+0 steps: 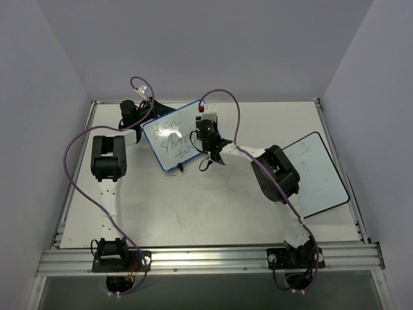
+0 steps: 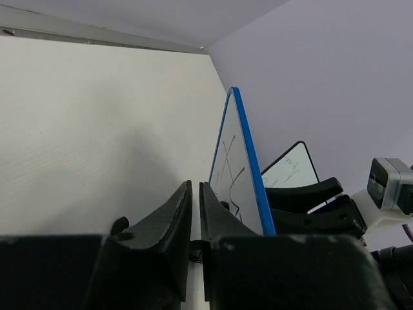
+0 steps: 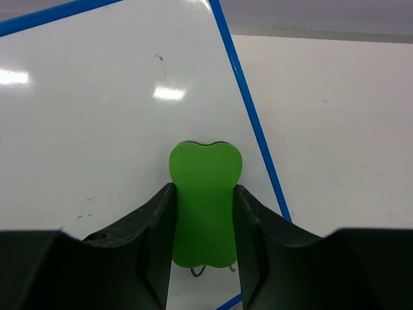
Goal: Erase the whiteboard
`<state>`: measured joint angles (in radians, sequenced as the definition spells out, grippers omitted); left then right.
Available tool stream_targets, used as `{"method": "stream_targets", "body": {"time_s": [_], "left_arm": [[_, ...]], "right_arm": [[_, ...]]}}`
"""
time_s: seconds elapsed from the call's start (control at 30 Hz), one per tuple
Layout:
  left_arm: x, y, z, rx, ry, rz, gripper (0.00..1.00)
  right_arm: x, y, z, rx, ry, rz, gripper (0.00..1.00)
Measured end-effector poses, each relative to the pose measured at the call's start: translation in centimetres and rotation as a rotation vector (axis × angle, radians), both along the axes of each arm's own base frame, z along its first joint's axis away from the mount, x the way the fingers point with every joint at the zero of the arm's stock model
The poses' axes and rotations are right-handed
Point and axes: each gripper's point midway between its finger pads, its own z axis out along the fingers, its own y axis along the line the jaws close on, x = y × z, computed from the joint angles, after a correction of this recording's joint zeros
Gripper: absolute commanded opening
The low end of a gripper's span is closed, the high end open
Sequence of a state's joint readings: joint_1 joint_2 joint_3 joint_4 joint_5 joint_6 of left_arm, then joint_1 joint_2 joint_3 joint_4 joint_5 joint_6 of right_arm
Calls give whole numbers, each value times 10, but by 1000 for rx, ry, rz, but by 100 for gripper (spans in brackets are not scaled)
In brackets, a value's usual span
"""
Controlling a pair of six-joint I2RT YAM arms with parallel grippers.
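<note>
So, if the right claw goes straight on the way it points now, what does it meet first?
The whiteboard. The right claw holds a green eraser aimed at its white face, near the blue frame; the eraser may already touch it, but depth is unclear.

In the top view the writing on the whiteboard (image 1: pixel 169 134) can be read in part, and the right gripper (image 1: pixel 205 137) covers its right end. In the left wrist view the board stands almost edge-on. Its lower part is hidden behind the left gripper (image 2: pixel 195 194), and the narrow slit does not show whether anything is pinched. In the right wrist view the top and left edges cut the board, and the eraser (image 3: pixel 205 177) hides most of what may be an ink stroke.
</note>
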<state>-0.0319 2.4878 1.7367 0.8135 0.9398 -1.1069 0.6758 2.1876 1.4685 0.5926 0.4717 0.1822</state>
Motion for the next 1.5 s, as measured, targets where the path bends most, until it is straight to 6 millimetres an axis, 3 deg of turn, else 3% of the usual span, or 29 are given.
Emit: {"method": "stream_targets", "body": {"time_s": [0.3,0.7,0.87,1.2,1.5], "left_arm": [[0,0,1,0,-5,-1,17],[0,0,1,0,-7,-2,16],[-1,-1,1,3,-10,-4,16],[-1,-1,0,11,-20,-5,14],[-1,-1,0,11,-19,-8,13]], "right_arm": [[-12,17,2,-18,-12,25,5],[-49,76,5,-13,-16,159,5],[-52,86,5,-4,-16,190,5],[-44,80,5,2,-30,184,5],[-27,39,-2,4,-37,114,5]]}}
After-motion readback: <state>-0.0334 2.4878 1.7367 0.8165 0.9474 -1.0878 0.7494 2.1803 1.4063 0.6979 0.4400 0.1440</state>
